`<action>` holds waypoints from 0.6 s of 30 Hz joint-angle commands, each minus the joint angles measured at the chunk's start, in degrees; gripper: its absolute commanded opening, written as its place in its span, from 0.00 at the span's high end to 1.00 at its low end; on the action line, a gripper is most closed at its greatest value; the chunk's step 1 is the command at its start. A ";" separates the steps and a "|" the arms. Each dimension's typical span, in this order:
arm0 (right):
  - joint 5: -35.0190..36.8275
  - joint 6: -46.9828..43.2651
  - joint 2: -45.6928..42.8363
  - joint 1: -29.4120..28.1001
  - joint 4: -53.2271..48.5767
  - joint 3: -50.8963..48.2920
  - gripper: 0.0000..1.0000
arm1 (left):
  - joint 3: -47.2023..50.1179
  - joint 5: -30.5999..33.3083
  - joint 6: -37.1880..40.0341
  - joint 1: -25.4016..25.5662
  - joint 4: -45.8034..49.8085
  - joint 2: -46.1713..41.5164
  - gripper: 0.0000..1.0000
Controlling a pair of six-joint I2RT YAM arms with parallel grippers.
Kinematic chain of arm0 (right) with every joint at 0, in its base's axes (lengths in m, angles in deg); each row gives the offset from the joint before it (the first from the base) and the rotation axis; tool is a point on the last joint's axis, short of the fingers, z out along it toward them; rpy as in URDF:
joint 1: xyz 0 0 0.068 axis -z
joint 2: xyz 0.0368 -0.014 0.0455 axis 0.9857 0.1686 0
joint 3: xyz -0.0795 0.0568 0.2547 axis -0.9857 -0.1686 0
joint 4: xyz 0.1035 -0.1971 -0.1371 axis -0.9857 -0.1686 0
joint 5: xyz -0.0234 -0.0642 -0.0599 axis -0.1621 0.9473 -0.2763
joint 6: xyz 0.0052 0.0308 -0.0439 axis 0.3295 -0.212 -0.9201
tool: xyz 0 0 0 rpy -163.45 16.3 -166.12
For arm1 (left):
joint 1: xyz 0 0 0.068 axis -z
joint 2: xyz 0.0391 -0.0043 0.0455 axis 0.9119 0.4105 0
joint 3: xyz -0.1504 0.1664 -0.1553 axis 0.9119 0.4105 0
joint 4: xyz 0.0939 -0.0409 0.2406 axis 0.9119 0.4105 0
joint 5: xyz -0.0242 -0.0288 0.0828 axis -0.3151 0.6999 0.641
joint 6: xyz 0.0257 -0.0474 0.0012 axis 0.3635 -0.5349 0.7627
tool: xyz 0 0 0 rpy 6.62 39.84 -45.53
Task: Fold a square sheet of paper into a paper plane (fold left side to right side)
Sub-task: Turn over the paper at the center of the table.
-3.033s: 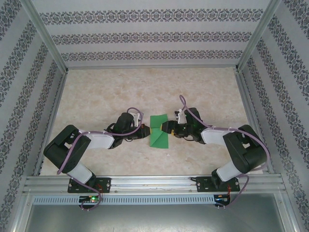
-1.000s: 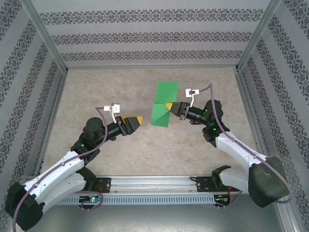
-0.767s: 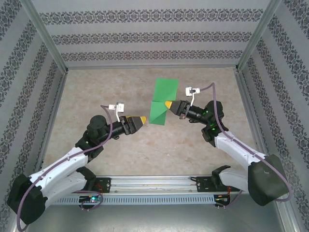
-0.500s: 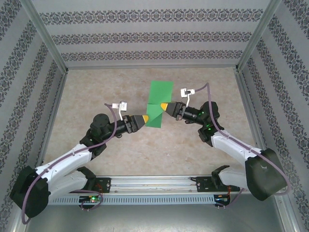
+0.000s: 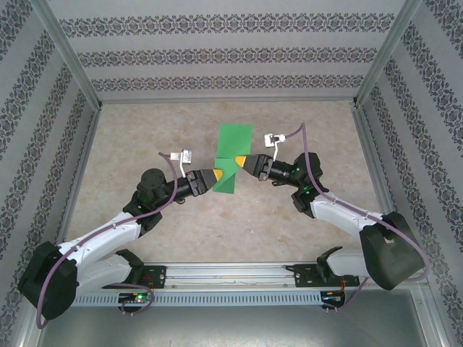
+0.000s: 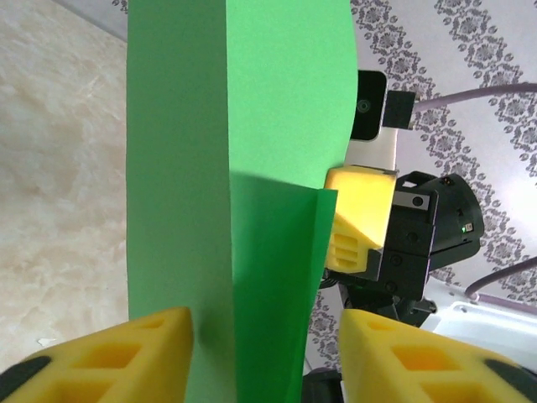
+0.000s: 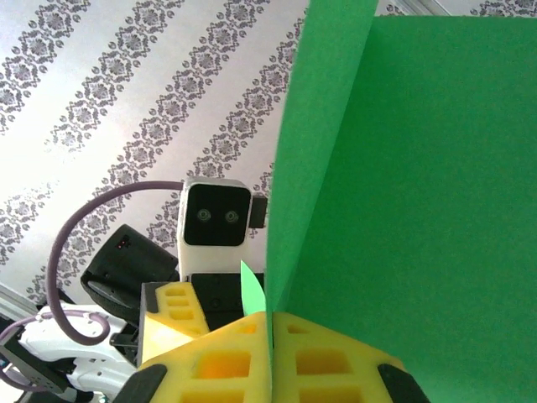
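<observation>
The square sheet of paper (image 5: pixel 233 141) is bright green, creased into a fold, and hangs in the air above the table's middle. My right gripper (image 5: pixel 241 162) is shut on its right-hand edge, yellow pads pressed together on the paper (image 7: pixel 419 210) in the right wrist view (image 7: pixel 270 323). From the left, my left gripper (image 5: pixel 218 176) reaches the sheet's lower left part. In the left wrist view its jaws (image 6: pixel 268 326) stand apart with the folded paper (image 6: pixel 252 126) between them; the left pad (image 6: pixel 159 336) lies against the sheet, the right pad (image 6: pixel 394 344) is clear of it.
The beige marbled tabletop (image 5: pixel 145 137) lies below both arms. Patterned walls with metal frame posts (image 5: pixel 72 58) enclose the cell on three sides. The aluminium base rail (image 5: pixel 231 273) runs along the near edge.
The right gripper carried the sheet a little leftward. The left gripper moved right up to the paper, and its jaws narrowed around the sheet's left part.
</observation>
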 commanded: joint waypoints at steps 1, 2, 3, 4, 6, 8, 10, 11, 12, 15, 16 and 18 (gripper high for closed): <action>0.60 0.42 0.73 -0.83 3.89 -0.45 1.00 | -1.99 0.30 -0.64 -0.48 -4.11 -0.11 0.61; 0.75 0.50 0.81 -0.84 3.97 -0.54 0.99 | -1.92 0.30 -0.66 -0.43 -4.10 -0.15 0.65; 0.81 0.51 0.82 -0.84 4.08 -0.62 0.97 | -1.84 0.41 -0.75 -0.48 -4.10 -0.16 0.69; 0.87 0.51 0.75 -0.77 4.07 -0.73 0.96 | -1.81 0.46 -0.75 -0.48 -4.10 -0.27 0.72; 1.04 0.43 0.73 -0.75 4.07 -1.04 0.92 | -1.68 0.48 -0.73 -0.45 -4.10 -0.47 0.78; 1.17 0.33 0.65 -0.66 4.07 -1.31 0.89 | -1.50 0.46 -0.74 -0.48 -4.10 -0.66 0.84; 1.43 0.24 0.51 -0.31 3.89 -1.75 0.85 | -1.45 0.42 -0.69 -0.48 -3.63 -0.95 0.89; 1.67 0.24 0.38 -0.16 3.96 -2.02 0.83 | -1.36 0.56 -0.58 -0.45 -3.28 -1.11 0.91; 1.91 0.24 0.22 0.10 3.89 -2.43 0.81 | -1.32 0.62 -0.34 -0.48 -2.70 -1.47 0.93; 2.01 -0.09 -0.56 1.04 3.35 -3.34 0.74 | -1.46 1.07 0.75 -0.46 -0.07 -2.50 0.99; 2.01 -0.40 -1.04 1.39 2.83 -3.69 0.71 | -1.47 1.18 1.27 -0.46 1.09 -2.89 1.00; 2.16 -1.12 -2.17 2.18 1.71 -4.49 0.66 | -1.77 1.37 2.41 -0.48 4.07 -3.63 1.00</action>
